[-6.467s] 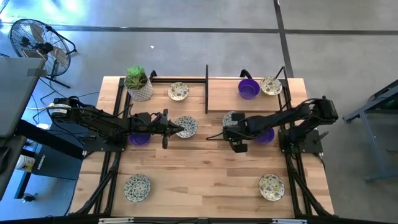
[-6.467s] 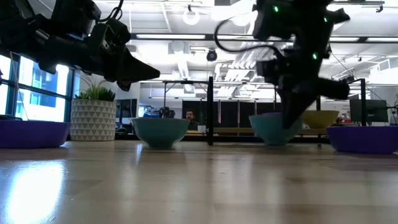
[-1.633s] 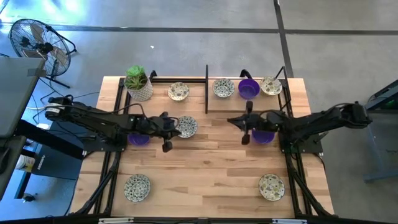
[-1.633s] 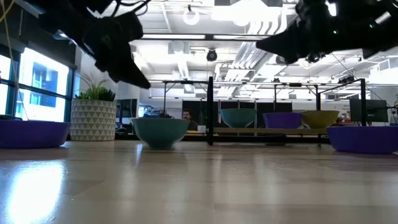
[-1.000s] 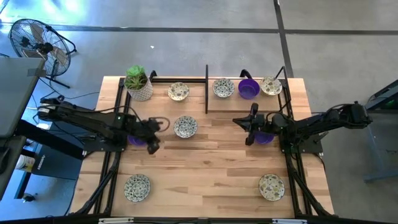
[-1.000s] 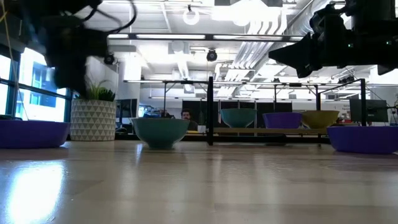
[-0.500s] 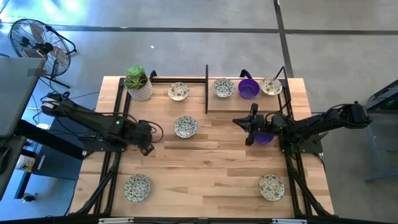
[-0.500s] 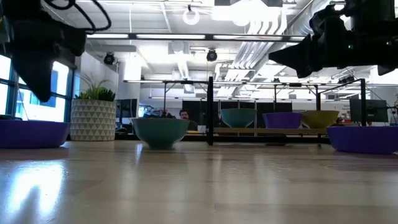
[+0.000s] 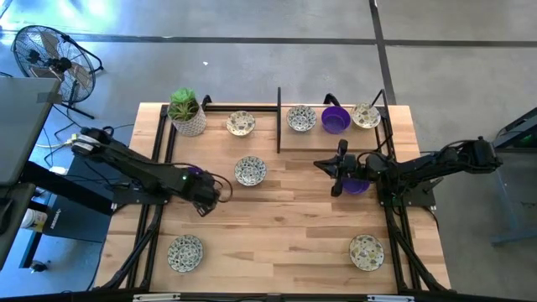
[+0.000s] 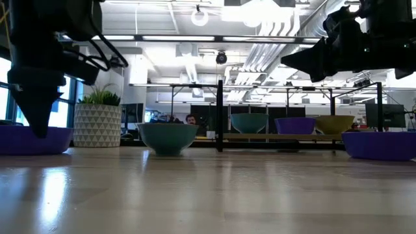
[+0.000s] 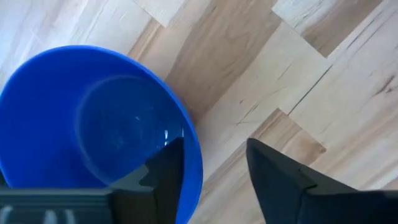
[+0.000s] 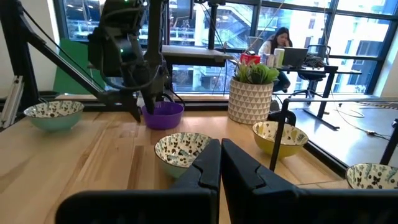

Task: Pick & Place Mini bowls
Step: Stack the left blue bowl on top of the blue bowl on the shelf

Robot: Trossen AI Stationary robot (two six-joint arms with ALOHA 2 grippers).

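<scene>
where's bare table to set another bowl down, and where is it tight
Free: the front middle, between the patterned bowls at the front left and front right. Tight: the raised shelf with three bowls, and around the left gripper over the purple bowl.

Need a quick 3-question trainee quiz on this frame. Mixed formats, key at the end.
1. True or false: the right gripper is shut and empty.
2. How many bowls sit on the raised board at the back? A two, B three, C four.
3. Which gripper stands open astride the purple bowl rim?
Key: 1 true. 2 B. 3 the left gripper.
</scene>
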